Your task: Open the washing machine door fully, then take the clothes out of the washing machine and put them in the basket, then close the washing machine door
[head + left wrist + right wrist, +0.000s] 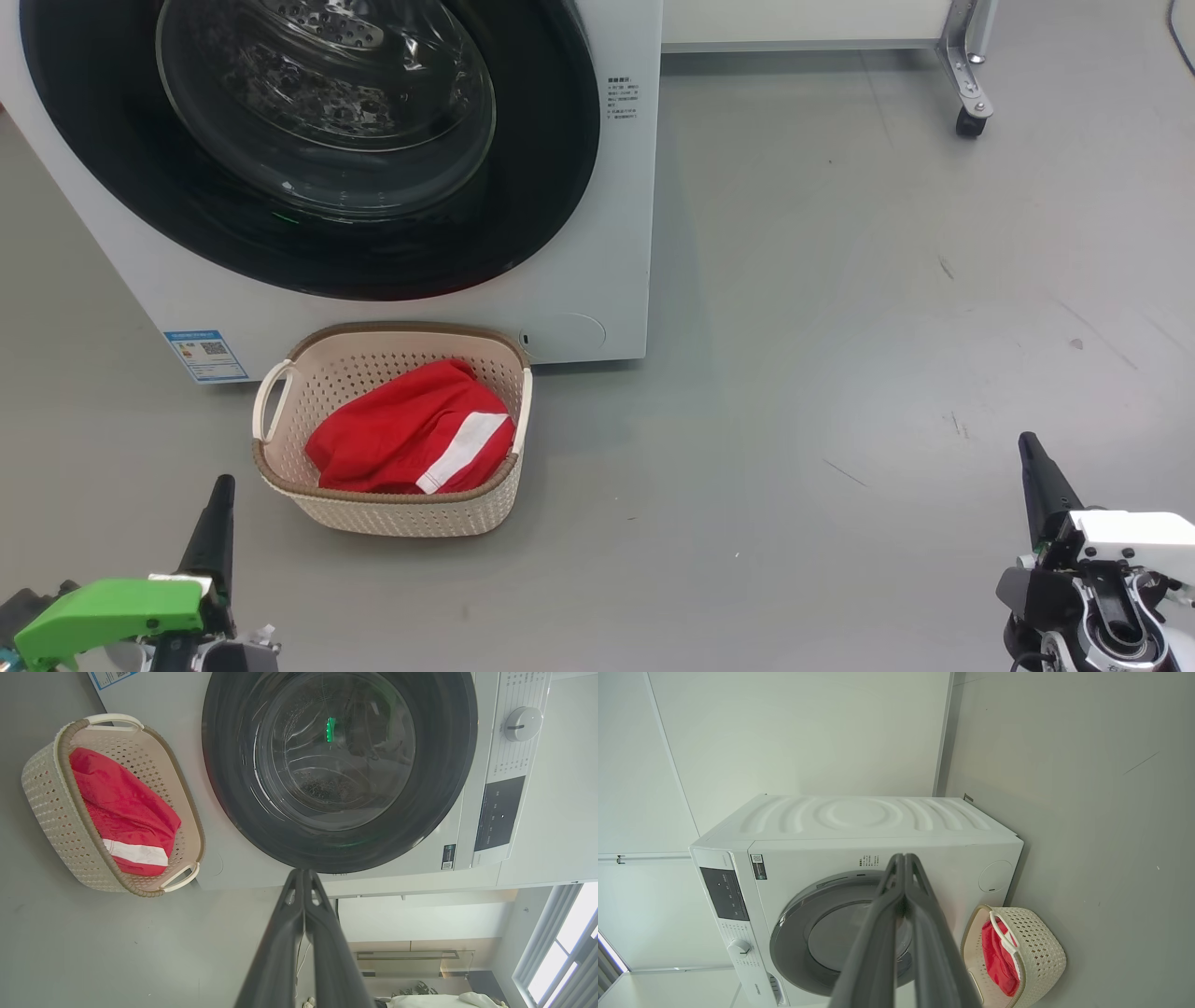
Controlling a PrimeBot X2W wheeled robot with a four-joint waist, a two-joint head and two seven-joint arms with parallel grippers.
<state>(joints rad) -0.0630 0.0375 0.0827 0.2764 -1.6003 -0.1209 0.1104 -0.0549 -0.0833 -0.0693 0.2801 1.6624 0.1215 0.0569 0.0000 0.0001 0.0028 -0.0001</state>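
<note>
Far left on the grey floor [840, 373]: big white front-loading washing machine [579, 280], blue label sticker [205, 355] at the lower left corner of its front. Shut flush against that front: the washing machine door [541, 187], round, glossy black-rimmed, with a bulging clear glass window in the middle. Behind the glass: perforated steel drum [317, 37], dim, with a small green glint [331, 729] in the left wrist view. On the top panel, seen from the left wrist: white dial [523, 723] beside a dark display [497, 812].

Just in front of the machine, on the floor below the door: the basket [411, 513], cream perforated plastic with a brown woven-look rim and white loop handles at left and right. Touching the machine's base or merely close to it: cannot tell. Inside the basket: the clothes [401, 434], red with a broad white stripe, bunched against the near right side.

Near left, beside the basket's near-left corner but apart from it: left hand [224, 483], two long dark fingers [280, 933] pressed together tip to tip, gripping nothing, pointing toward the machine, with a green cover [112, 602] behind them. Near right, well apart from basket and machine: right hand [1030, 448], closed the same way, empty, over the floor. Far right: dark caster wheel [971, 121] under a metal leg.
</note>
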